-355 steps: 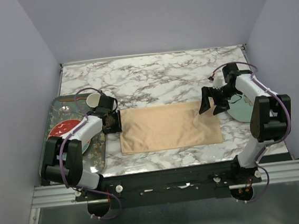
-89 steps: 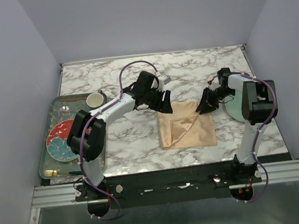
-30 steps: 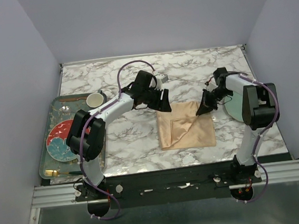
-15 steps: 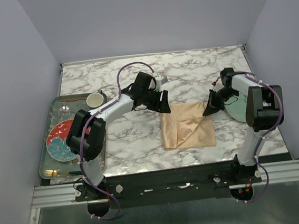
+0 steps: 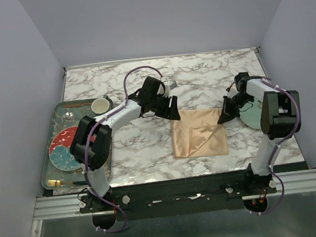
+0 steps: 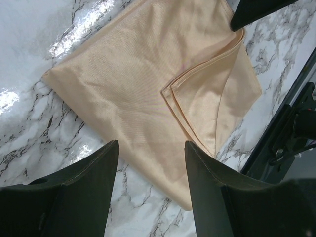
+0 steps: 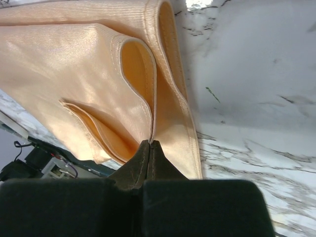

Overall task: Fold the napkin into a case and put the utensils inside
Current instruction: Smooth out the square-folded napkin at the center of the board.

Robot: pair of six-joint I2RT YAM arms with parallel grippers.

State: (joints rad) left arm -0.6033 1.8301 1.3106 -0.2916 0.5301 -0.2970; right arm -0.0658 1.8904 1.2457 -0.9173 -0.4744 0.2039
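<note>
The peach-orange satin napkin [image 5: 199, 134] lies folded to a rough square on the white, grey-veined marble surface [image 5: 144, 153], right of centre. Its top layers make a triangular flap whose stacked hems run diagonally across the right half, clearest in the left wrist view [image 6: 133, 84].

The left hand [image 5: 171, 109] hovers above the napkin's far left corner. Its two dark fingers [image 6: 84, 187] stand wide apart and nothing is between them; only cloth and marble show below.

The right hand [image 5: 224, 116] is at the napkin's far right corner. Its fingertips are pressed together on the hem of one upper layer of the cloth [image 7: 149, 145]. That layer is lifted into a small open loop [image 7: 74, 49] above the layers that stay flat on the marble. The dark tip of this hand also shows at the top edge of the left wrist view [image 6: 252, 10].

The slender gold-coloured cutlery [image 5: 63, 183] lies on the near end of the grey-green patterned tray [image 5: 46, 165] at the left edge of the surface, well apart from the napkin. The tray also carries a red and teal plate [image 5: 66, 150] and a small white cup [image 5: 100, 105]. A pale green plate [image 5: 251, 119] sits at the right, partly under the right arm.
</note>
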